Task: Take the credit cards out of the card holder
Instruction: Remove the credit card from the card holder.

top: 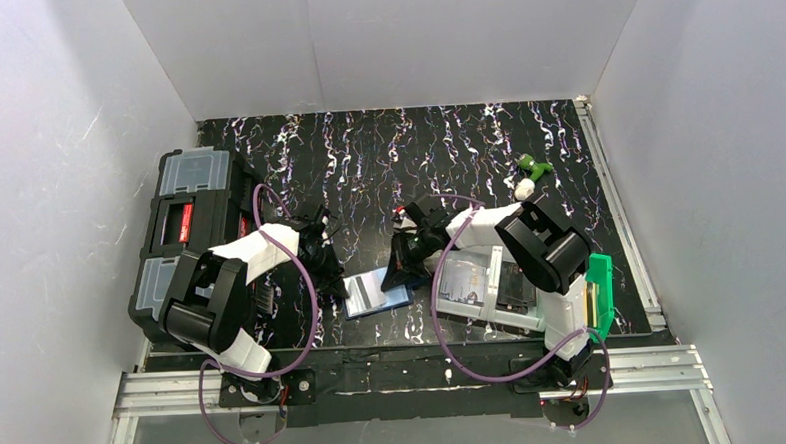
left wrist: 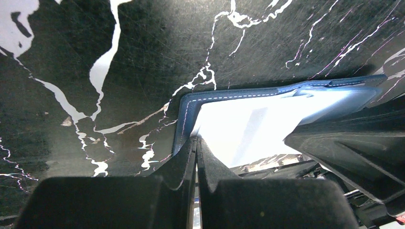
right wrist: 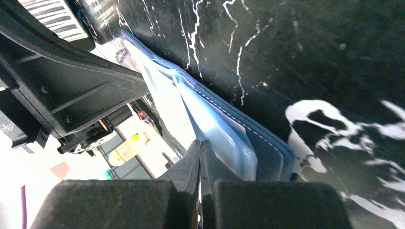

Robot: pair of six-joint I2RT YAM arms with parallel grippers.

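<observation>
Navy stitched card holder (top: pixel 377 295) lies open on the black marbled table (top: pixel 466 149), toward 6 o'clock of its surface, between the two arms. The left tool (top: pixel 328 275) is down at the holder's 10 o'clock and the right tool (top: pixel 404 270) at its 2 o'clock. A black toolbox (top: pixel 184 226) stands at the table's 9 o'clock edge. A pale tray (top: pixel 477 296) lies just beside the holder at its 3 o'clock.

From the left wrist, the left tool (left wrist: pixel 196 141) has its fingers pressed together, their tips touching the holder's navy rim (left wrist: pixel 187 114) at one corner. The clear sleeve (left wrist: pixel 248 119) glares white, so no card can be made out.

From the right wrist, the right tool (right wrist: pixel 200 143) is also pressed together. Its tips meet the edge of the pale blue plastic sleeves (right wrist: pixel 215 126), which lift off the navy cover (right wrist: pixel 267 143). Whether a sleeve edge or a card is caught between them cannot be told.
</observation>
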